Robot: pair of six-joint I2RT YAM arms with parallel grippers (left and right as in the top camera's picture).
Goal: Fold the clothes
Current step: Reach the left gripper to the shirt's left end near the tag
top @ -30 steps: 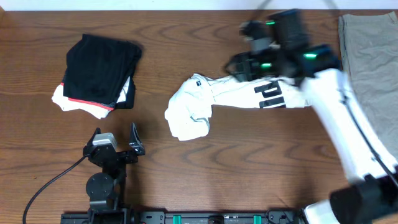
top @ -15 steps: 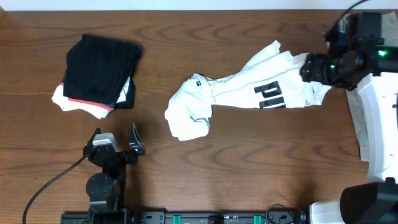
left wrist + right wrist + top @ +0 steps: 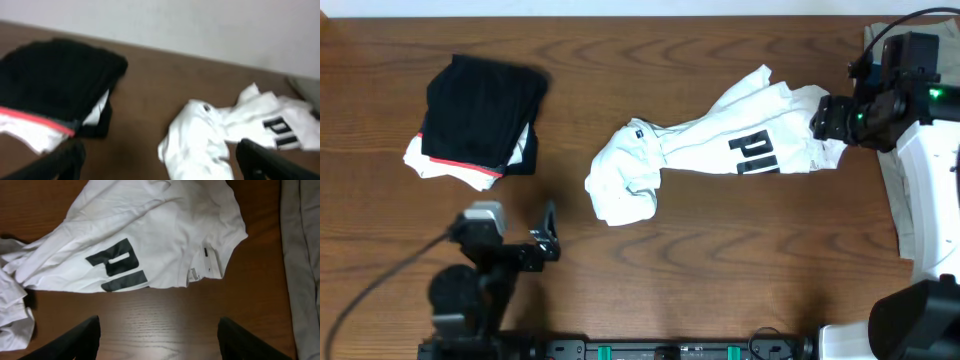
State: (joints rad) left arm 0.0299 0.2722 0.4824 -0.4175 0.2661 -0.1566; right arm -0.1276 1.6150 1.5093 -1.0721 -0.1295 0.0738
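White cotton is what lies ahead of your right gripper (image 3: 828, 118): the T-shirt (image 3: 720, 150) is crumpled on the wooden table (image 3: 720, 285), unfolded. It is drawn out in a long band that starts close to this gripper's fingertips and runs away from them to a bunched lump at the far end. In your right wrist view the fingers (image 3: 75, 337) stand wide apart with only bare wood between them, so this gripper is open and has hold of nothing. Just beyond the fingertips you see the shirt's hem edge with its small white tag (image 3: 207, 252), and further on toward one side the large black lettering (image 3: 117, 270). From the overhead view you cannot tell whether the fingertips brush the cloth or hang just clear of it. Off to the other side of this gripper, apart from the shirt, lies a flat olive-grey cloth (image 3: 300, 255). Your left gripper (image 3: 545, 242) is well apart from the shirt, fingers spread as wide as they go and empty. Its wrist view is blurred, but ahead of it on one side you can make out a folded black garment (image 3: 55, 80) with a red edge, resting on something white, and ahead on the other side the bunched end of the T-shirt.
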